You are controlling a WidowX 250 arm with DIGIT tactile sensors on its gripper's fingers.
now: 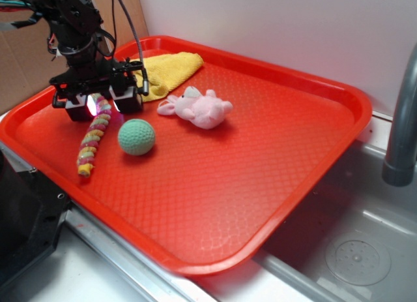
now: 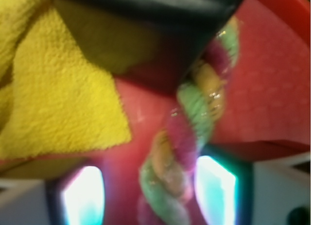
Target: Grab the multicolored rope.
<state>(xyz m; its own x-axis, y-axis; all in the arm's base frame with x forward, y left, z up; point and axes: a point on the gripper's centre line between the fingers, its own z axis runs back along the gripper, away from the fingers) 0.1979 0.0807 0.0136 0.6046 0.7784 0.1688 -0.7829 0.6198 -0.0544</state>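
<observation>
Rope [image 1: 93, 136] lies on the tray [image 1: 260, 171] just left of the ball [image 1: 136, 136]. Tool [image 1: 101, 106] spread wide over its top end (not pinched yet). Soft n floppy imo, grab mid-braid.

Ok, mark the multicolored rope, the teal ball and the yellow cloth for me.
multicolored rope [image 1: 91, 142], exterior view, mid-length of the braid.
teal ball [image 1: 136, 137], exterior view, centre of the ball.
yellow cloth [image 1: 171, 70], exterior view, middle of the fold.

Teal ball [image 1: 136, 137] just beside rope [image 1: 93, 139] — yellow cloth [image 1: 168, 71] near fingers [image 1: 128, 98].
</observation>
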